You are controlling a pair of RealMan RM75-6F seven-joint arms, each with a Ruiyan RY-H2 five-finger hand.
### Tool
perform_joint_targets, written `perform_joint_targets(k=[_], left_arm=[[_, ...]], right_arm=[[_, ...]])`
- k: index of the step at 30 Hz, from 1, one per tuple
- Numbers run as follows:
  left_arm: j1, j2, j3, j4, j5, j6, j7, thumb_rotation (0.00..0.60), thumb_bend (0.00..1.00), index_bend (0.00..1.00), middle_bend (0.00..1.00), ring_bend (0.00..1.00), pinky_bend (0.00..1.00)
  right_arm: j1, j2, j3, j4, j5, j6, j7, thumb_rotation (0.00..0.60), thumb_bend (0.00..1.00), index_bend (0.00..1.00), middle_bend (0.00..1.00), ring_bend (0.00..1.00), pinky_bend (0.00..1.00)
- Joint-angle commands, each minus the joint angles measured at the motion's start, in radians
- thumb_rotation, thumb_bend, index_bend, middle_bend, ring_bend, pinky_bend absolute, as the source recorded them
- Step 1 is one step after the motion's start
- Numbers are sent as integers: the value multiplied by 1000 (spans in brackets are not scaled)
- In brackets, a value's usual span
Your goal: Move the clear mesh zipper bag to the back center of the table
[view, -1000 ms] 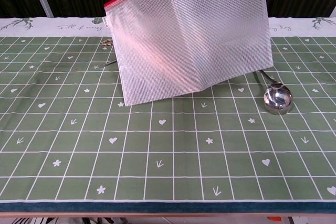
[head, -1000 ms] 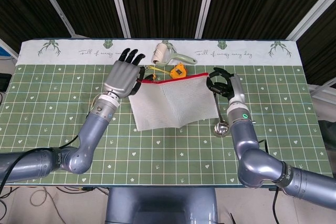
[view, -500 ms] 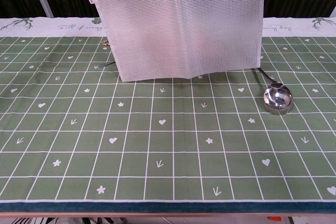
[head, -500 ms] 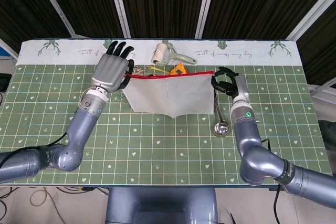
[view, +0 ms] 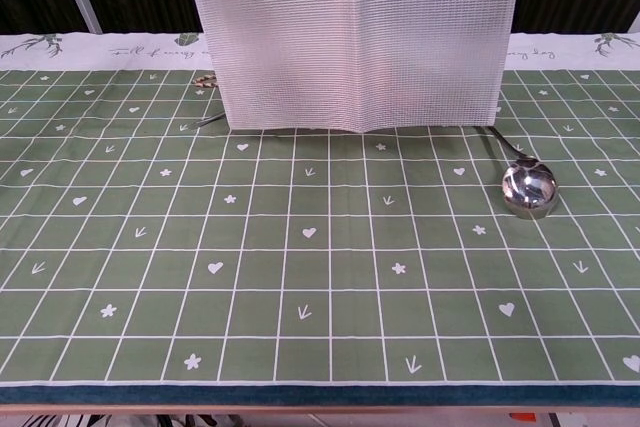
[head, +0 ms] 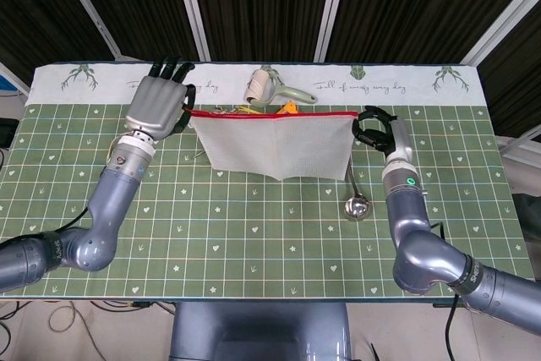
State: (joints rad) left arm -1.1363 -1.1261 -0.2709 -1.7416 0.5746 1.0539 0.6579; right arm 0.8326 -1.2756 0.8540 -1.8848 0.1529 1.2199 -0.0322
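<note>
Tablecloth point(head: 254, 234) of green squares covers the table, with a pale printed strip along its far edge. Above its far-middle part hangs the clear mesh zipper bag point(head: 275, 143), stretched between the two hands by its red zipper edge; in the chest view its lower hem floats clear of the cloth, so nothing drags as it travels. Holding both top corners keeps the sheet flat and taut, a sensible grip for limp mesh. The left hand point(head: 156, 106) holds the bag's left corner, its fingers pointing toward the far edge; how firmly they close I cannot tell. The right hand point(head: 378, 128) has its fingers curled about the right corner. Behind the bag, toward the far edge, lie a white roller tool point(head: 270, 86) and a small yellow-orange item point(head: 287, 107), half hidden. A metal ladle point(head: 356, 200) rests at the right, below the bag's corner, apart from it.
</note>
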Motion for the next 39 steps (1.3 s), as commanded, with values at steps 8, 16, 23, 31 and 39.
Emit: perform_joint_targets(k=[8,16,23,31,39], left_arm=[[17,37,-6,13,-1,-8,-17,600,525,627,138,0,0],[28,50,-8,20,-1,-8,-27,600,524,627,138,0,0],[33,54,-9,27,-7,-10,-28,600,507,603,126,0,0],[37,57,-8,14,-43,-21,-28,600,181,243,39,0,0],[50,57,-6,-19,-48,-11,-42,600,115,161,30,0,0]], right_arm=[[-10,7,-2,14,-2,6,5,600,569,661,186,4,220],[-20,19,2,17,0,7,6,600,570,661,186,4,220],[-26,26,3,15,4,4,7,600,571,661,182,4,220],[-30,39,-37,-5,-27,-31,-37,600,304,12,0,0,208],[-37,69,-69,-28,-38,-56,-73,600,252,0,0,0,208]])
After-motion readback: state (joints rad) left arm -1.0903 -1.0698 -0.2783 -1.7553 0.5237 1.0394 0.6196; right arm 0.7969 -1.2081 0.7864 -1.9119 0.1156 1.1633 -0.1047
